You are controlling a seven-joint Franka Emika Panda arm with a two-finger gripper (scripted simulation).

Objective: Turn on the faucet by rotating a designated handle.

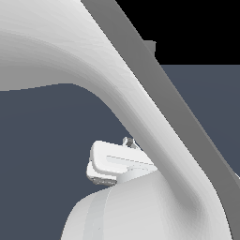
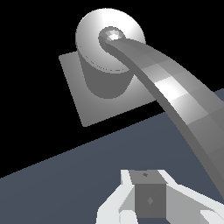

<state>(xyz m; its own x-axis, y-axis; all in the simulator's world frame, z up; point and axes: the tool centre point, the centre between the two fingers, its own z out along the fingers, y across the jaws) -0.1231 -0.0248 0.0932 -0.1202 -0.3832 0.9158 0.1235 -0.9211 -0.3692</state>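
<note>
Handle first: exterior view shows just a small grey bit of the faucet behind the glossy white robot arm [image 1: 70, 42]. Wrist view: curved, shiny, it joins the faucet's round disc hub [image 2: 94, 30] above a square flat plate [image 2: 83, 100]. Pincer [image 2: 151, 199] nearby, can't tell if it's apart.

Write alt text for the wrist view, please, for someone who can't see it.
A long curved grey handle sweeps out from a round hub standing on a square grey plate, against black. Below is a blue-grey floor, with the robot's pale gripper at the picture's edge, touching nothing.
</note>
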